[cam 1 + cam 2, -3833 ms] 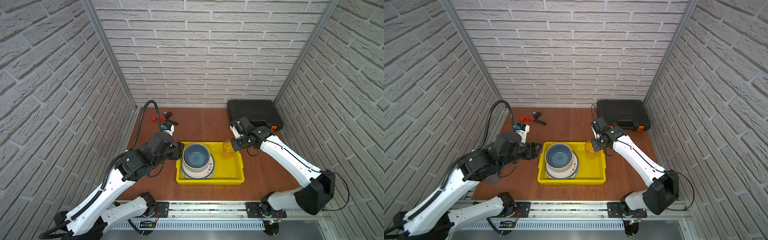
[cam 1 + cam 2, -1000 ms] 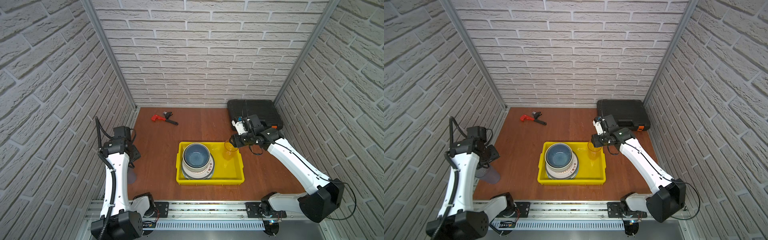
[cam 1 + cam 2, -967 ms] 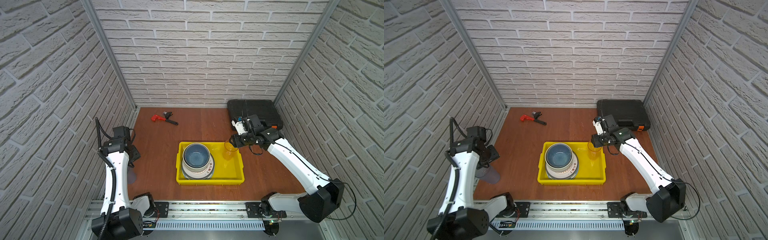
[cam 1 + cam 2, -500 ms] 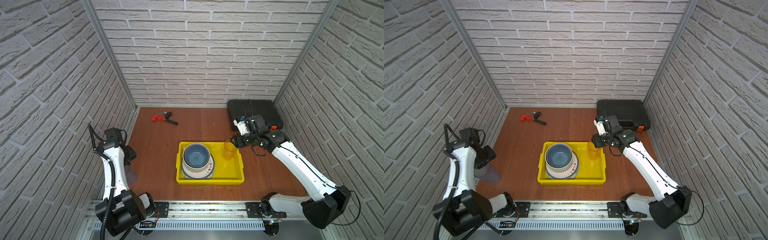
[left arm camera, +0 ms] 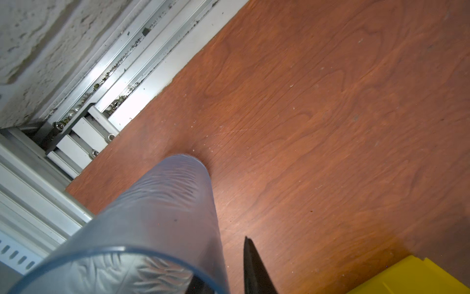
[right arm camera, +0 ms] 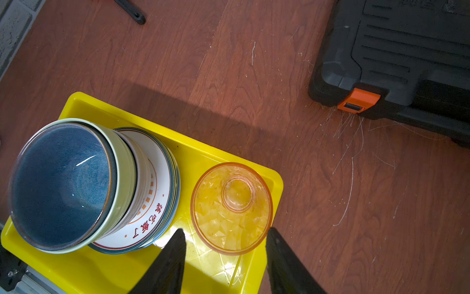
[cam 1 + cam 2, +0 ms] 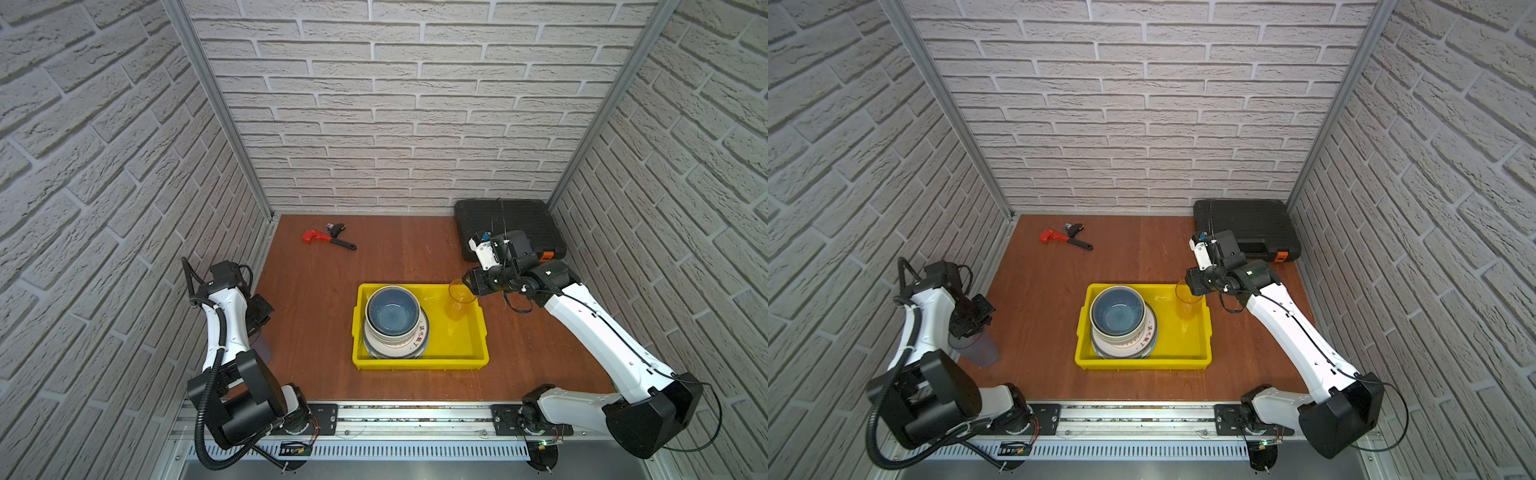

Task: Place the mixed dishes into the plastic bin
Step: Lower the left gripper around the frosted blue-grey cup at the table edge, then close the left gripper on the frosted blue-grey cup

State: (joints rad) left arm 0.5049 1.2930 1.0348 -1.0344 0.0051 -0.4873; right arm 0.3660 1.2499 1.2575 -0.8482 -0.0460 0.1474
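Risk one, slip: left gripper (image 7: 971, 328) sits narrow astride one wall of grey tumbler (image 7: 980, 351); cannot tell whether the pinch is firm. Tumbler stands on table (image 7: 324, 291) well apart from bin (image 7: 419, 361), on left arm's side. Thin-wall pinch could let it swing or drop during lift. Risk two, knock: right gripper (image 6: 225, 229) open, holding nothing, fingers (image 6: 173, 259) above and clear of orange tumbler (image 6: 231, 208) upright inside bin's far corner, beside bowl stack (image 7: 392, 311); low withdrawal could tip it.
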